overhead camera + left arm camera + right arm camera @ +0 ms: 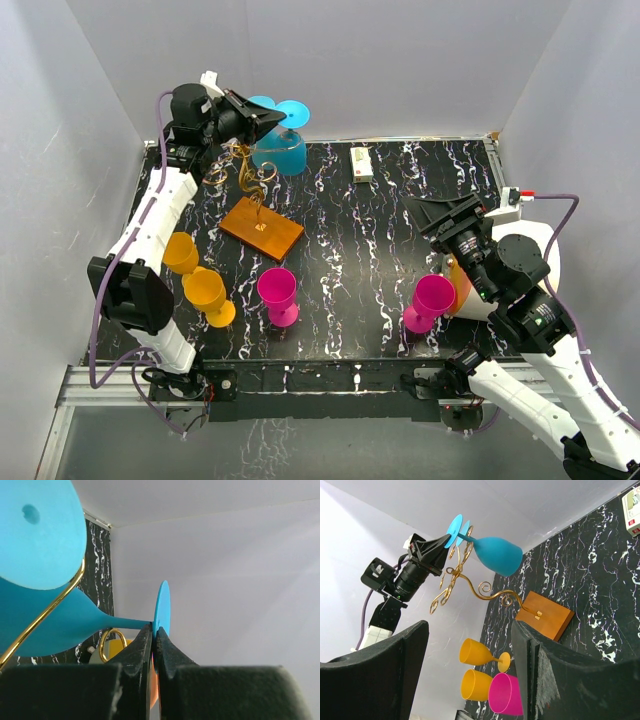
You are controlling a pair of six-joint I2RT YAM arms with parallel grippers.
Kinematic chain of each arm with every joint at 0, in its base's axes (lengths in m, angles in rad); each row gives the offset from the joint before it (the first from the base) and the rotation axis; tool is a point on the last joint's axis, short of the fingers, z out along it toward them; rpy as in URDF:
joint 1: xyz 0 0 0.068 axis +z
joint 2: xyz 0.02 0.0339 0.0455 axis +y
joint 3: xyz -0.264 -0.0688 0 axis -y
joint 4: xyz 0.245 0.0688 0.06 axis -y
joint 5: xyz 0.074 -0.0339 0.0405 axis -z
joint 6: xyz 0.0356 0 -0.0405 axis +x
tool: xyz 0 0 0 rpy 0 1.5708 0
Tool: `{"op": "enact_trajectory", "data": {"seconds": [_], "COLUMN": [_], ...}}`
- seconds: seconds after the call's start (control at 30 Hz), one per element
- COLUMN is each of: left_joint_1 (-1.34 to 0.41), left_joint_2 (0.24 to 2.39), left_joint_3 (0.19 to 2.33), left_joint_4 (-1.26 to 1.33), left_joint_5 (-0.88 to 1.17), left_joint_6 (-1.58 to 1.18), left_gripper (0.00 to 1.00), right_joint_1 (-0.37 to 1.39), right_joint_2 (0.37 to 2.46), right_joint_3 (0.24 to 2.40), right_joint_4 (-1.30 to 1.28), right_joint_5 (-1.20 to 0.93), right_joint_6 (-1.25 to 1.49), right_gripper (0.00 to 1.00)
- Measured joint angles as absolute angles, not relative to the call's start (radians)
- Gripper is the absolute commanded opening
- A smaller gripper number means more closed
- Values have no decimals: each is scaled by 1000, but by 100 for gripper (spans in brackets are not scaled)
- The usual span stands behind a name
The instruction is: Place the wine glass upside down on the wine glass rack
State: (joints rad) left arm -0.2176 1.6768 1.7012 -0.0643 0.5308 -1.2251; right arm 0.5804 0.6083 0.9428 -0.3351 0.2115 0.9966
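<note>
We see the left gripper point(262, 118) point(154, 630) closed to a sliver on the round foot of the sky-blue plastic wine glass point(280, 150) point(50, 615) point(495, 554), pinching the disc edge-on. The glass hangs tilted, foot high and bowl low, among the top loops of the thin gold wire rack point(262, 228) point(470, 582) on its orange-brown base, at about 11 o'clock on the black marbled table point(400, 260). We cannot tell whether it rests on a loop. The right gripper point(455, 213) point(470, 625), at 3 o'clock, stands wide apart and empty, with a magenta goblet point(430, 300) at its 7 o'clock.
</note>
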Motion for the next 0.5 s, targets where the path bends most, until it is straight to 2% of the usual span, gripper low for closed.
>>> {"op": "enact_trajectory", "data": {"seconds": [0.5], "left_joint_1": [-191], "left_joint_2": [1635], "left_joint_3": [1598], "left_joint_4": [-79], "left_joint_5": [513], "left_joint_6": [-1214], "left_gripper": [0], "right_joint_1": [580], "right_joint_2": [609], "right_joint_3": [943], "right_joint_4": [-336], "right_joint_5": [210], "right_joint_6": [1001], "right_gripper": [65]}}
